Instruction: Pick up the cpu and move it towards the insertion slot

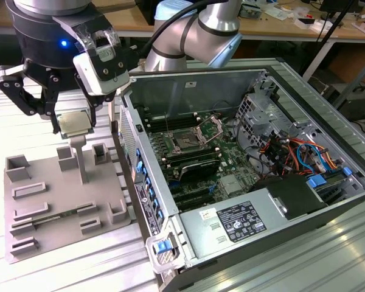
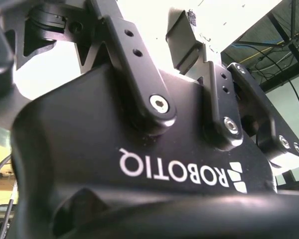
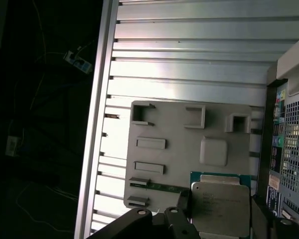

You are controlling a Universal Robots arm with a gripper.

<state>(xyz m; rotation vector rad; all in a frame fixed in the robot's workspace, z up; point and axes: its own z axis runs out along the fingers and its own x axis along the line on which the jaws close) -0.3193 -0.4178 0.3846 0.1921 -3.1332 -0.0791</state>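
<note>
cpu (image 1: 72, 123) clamped flat between gripper (image 1: 73, 125) fingers (image 1: 53, 119), lifted above grey tray (image 1: 61, 207) on ribbed surface (image 1: 79, 267); its metal top (image 3: 222, 208) faces first wrist view; insertion slot (image 1: 187, 143) well apart inside open computer case (image 1: 328, 201) toward exterior view's right, case wall between

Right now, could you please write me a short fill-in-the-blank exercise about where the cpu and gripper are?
1. The gripper is shut on the ____.
2. The cpu hangs above the grey ____, not touching it.
3. The insertion slot lies inside the open computer ____.
4. In the exterior view, the slot is to the cpu's ____.

Missing words: cpu; tray; case; right
</note>
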